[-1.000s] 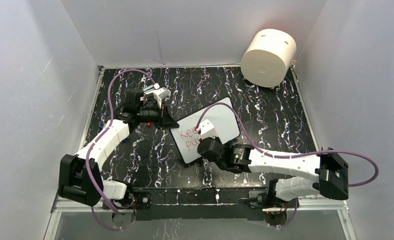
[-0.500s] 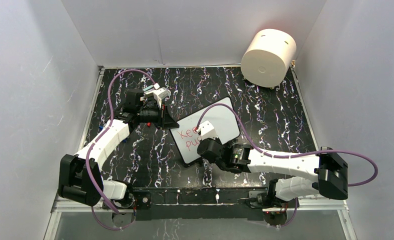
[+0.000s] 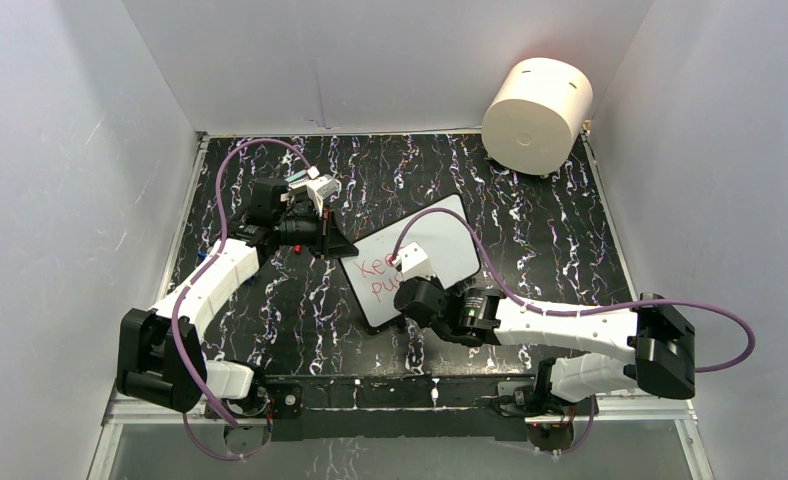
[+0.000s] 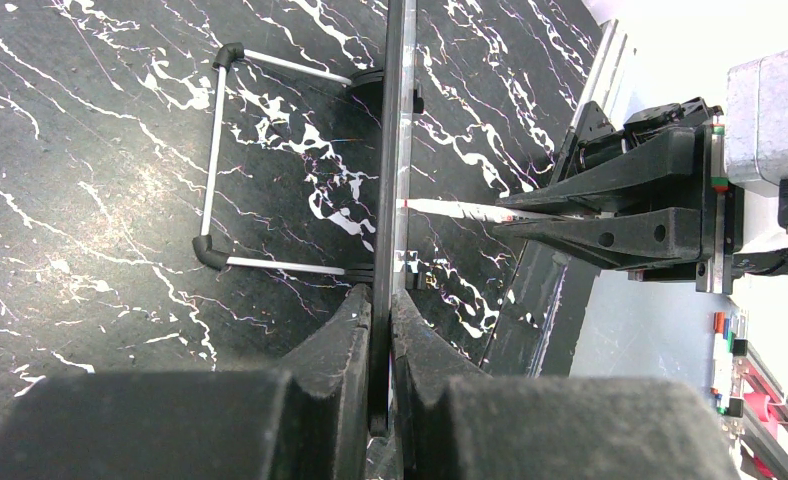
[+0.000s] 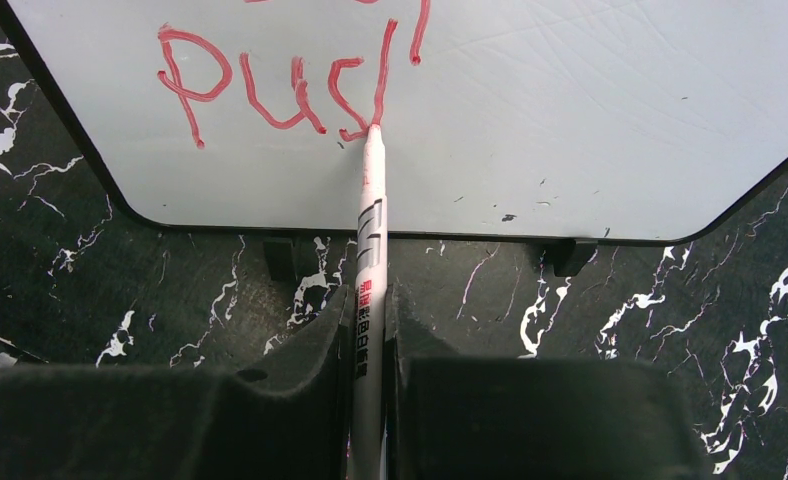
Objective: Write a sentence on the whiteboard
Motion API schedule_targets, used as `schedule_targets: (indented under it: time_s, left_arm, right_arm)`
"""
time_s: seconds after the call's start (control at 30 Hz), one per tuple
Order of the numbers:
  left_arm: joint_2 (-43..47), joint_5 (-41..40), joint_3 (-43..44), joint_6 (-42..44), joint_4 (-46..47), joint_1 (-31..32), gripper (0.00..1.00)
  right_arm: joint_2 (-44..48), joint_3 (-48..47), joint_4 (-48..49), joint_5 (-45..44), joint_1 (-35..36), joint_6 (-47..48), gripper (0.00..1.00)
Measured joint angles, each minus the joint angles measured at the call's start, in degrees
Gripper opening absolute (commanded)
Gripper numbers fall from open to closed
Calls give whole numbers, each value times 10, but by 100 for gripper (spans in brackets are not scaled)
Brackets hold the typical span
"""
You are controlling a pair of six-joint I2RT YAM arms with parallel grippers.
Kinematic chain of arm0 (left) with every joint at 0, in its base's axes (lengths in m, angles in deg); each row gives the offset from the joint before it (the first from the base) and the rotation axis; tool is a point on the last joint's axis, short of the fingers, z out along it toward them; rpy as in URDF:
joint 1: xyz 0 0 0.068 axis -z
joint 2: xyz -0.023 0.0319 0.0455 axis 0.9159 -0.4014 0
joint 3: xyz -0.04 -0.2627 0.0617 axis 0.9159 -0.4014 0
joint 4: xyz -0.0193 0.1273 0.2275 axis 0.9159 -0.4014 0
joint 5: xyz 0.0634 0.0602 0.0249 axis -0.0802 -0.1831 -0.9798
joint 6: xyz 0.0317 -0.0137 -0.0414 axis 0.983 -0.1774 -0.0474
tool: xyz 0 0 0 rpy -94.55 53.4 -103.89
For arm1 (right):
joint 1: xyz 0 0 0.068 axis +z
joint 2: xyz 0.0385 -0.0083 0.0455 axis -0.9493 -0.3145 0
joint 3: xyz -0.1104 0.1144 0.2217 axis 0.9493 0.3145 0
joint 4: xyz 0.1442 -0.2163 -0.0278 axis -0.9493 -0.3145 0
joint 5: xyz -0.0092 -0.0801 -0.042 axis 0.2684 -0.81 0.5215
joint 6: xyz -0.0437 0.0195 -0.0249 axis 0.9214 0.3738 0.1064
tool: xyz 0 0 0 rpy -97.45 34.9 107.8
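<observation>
Whiteboard [image 5: 570, 100] edge sits pinched in the left claw [image 4: 382, 300]. The right claw [image 5: 370, 300] clamps the marker [image 5: 372, 230], tip on the sentence [image 5: 270, 90] just ahead. Press lightly and finish this stroke steadily.

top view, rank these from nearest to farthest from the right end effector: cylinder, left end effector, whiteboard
From the right end effector:
1. whiteboard, directly ahead, touched by its marker.
2. left end effector, to the left, clamped on the board's left edge.
3. cylinder, in the far back right corner.
</observation>
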Motion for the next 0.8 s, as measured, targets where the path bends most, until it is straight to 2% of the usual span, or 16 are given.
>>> schedule_targets:
  time_s: [0.8]
  left_arm:
    - [0, 0, 0, 0, 0, 0, 0]
  right_arm:
    - [16, 0, 2, -1, -3, 5, 0]
